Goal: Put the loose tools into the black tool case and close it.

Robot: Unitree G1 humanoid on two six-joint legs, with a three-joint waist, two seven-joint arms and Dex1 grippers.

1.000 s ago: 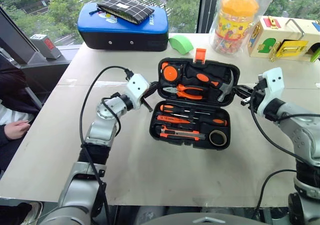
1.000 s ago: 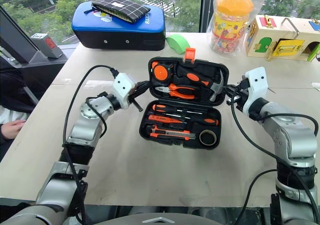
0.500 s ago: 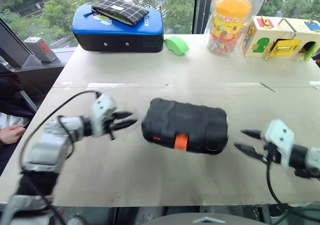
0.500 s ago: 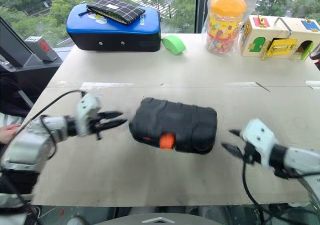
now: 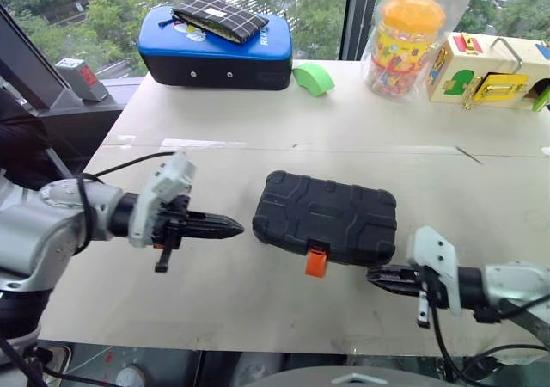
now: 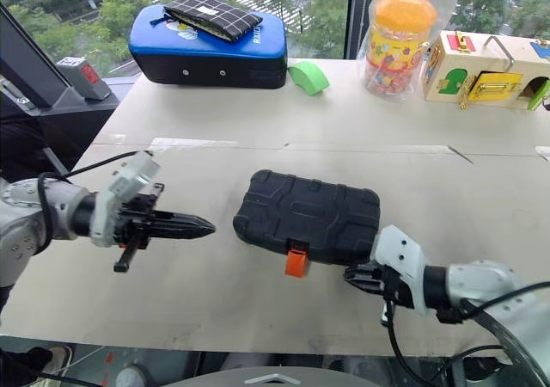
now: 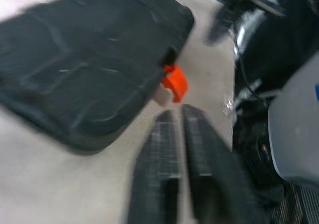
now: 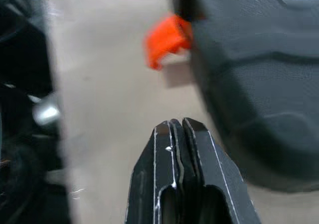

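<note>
Lid now down on the black tool case point(image 5: 326, 218); both arms drawn back.
Left gripper point(image 5: 230, 228) and right gripper point(image 6: 354, 276) pinched closed, empty; press orange latch point(image 5: 316, 261) flat to finish.

We see two head cams looking fwd and down over the desk point(image 5: 258, 310), sharing the closed black tool case point(image 5: 326, 217) at centre. Wrist cams sit close behind each claw, both sharing the orange latch point(image 7: 174, 82).
</note>
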